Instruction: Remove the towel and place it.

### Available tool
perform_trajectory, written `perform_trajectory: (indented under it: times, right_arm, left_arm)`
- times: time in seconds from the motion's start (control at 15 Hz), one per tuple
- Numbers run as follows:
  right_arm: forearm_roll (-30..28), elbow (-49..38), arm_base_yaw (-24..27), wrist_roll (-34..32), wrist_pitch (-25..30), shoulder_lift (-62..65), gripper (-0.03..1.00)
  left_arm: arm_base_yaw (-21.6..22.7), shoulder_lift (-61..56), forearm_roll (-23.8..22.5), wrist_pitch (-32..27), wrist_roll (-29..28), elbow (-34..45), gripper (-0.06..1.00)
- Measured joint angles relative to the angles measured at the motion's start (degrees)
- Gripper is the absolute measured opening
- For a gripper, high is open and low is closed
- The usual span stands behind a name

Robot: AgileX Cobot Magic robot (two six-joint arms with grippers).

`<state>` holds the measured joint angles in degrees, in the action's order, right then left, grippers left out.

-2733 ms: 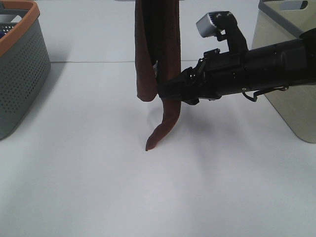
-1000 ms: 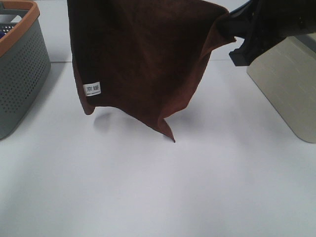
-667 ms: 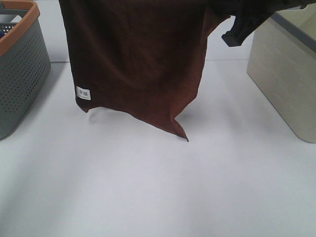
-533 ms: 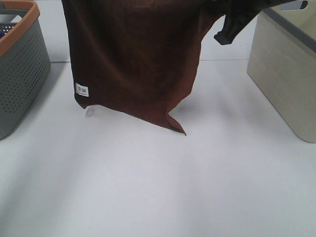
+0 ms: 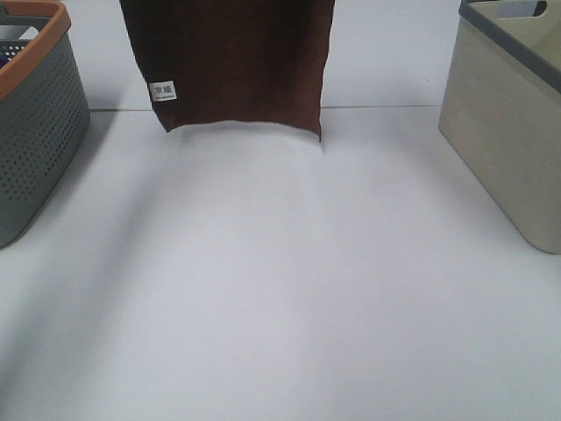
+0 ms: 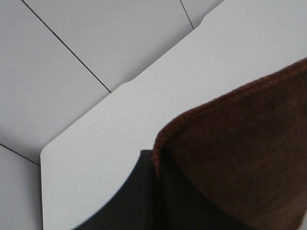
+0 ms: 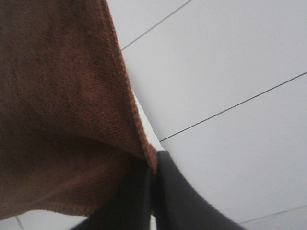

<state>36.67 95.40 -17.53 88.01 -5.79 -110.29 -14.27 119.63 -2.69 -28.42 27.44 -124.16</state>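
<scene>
1. The towel hangs spread above the table, white tag at its lower corner.
2. The left gripper is clamped on the towel's upper edge.
3. The right gripper is clamped on another upper corner.

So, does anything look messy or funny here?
Nothing is spilled or broken. The only odd sight is the towel hanging in the air above the table, with the left fingers and the right fingers each pinching a corner. Its bottom edge dips a little on one side.
</scene>
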Motion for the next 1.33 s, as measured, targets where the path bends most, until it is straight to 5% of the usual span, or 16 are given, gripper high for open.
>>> perform_trajectory:
  times: [0.13, 0.27, 0.4, 0.6, 0.8, 1.07, 1.33]
  right_arm:
    - [0.0, 1.4, 2.6, 0.0, 0.7, -2.6, 0.0]
    - [0.9, 0.1, 5.3, -1.7, 8.6, -3.8, 0.0]
    - [1.2, -5.0, 6.6, -4.9, 17.6, -3.3, 0.0]
    - [-1.1, -12.1, 6.6, -11.3, 35.4, -0.9, 0.0]
    - [-5.8, -12.5, 6.6, -23.0, 50.0, 0.3, 0.0]
    - [-9.9, -12.5, 6.6, -30.4, 64.8, 0.3, 0.0]
    - [-10.1, -14.1, 6.6, -31.5, 67.8, 0.0, 0.0]
  left_arm:
    - [-0.3, 0.9, 0.7, -1.2, 0.1, 0.0, 0.0]
    - [-1.3, 3.2, 1.7, -8.0, 2.1, 0.0, 0.0]
    - [-2.5, 6.2, 2.1, -19.4, 4.9, 0.0, 0.0]
    - [-3.0, 7.2, 10.3, -39.3, 12.5, 0.0, 0.0]
    - [-3.1, 6.7, 13.3, -40.7, 13.9, 5.6, 0.0]
    - [-3.2, 6.6, 15.8, -41.1, 17.6, 17.9, 0.0]
    - [-3.2, 6.4, 20.5, -41.1, 23.8, 26.9, 0.0]
